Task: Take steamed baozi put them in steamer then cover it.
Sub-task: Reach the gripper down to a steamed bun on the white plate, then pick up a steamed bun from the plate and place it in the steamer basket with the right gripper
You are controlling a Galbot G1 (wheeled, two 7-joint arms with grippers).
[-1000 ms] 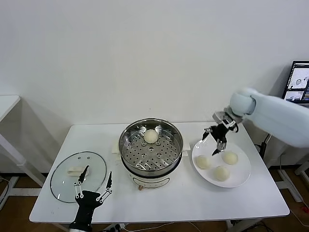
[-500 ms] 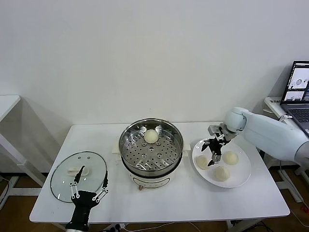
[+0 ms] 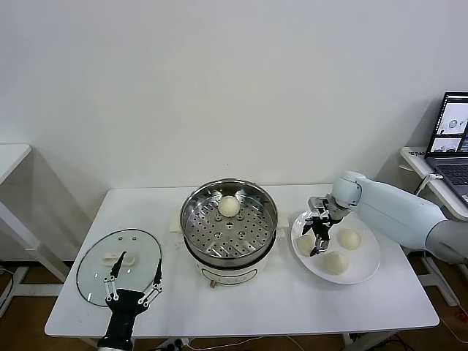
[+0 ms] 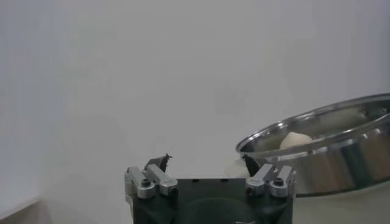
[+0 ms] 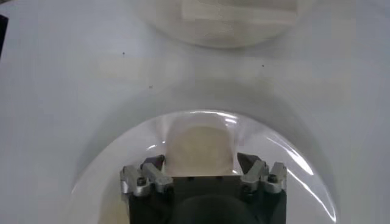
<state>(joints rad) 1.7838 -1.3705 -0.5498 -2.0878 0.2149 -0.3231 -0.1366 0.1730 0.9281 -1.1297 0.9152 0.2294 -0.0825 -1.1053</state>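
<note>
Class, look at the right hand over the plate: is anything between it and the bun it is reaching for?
Nothing visible. The right hand hangs open just above the nearest bun on the plate; in the wrist view that bun sits between its fingers with nothing in between.

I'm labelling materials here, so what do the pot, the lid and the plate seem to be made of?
The pot looks like polished stainless steel: mirror-bright walls and a perforated metal floor, on a white base that is probably plastic. The lid appears to be clear glass, since the table shows through it, with a white handle. The plate is glossy white, likely ceramic or plastic.
</note>
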